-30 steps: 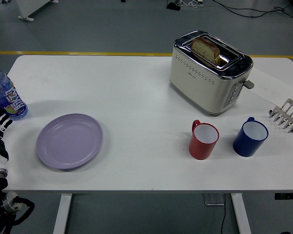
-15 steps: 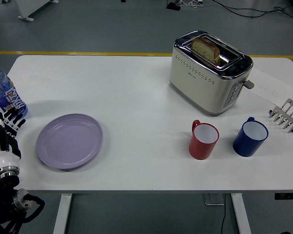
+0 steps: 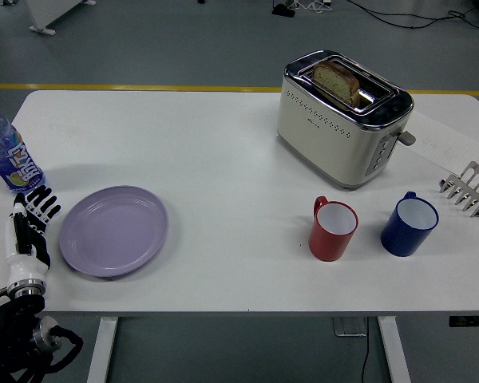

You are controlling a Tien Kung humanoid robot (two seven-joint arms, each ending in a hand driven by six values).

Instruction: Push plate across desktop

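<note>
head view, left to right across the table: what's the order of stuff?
water bottle → left hand → purple plate → red mug → blue mug → metal toast rack. The toaster overlaps the mugs' span, so it is left unplaced.

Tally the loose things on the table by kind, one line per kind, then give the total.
Plates: 1, purple plate
Mugs: 2, red mug, blue mug
Toasters: 1, toaster holding bread slice
Bottles: 1, water bottle
Racks: 1, metal toast rack
Total: 6, bread not counted separately
</note>
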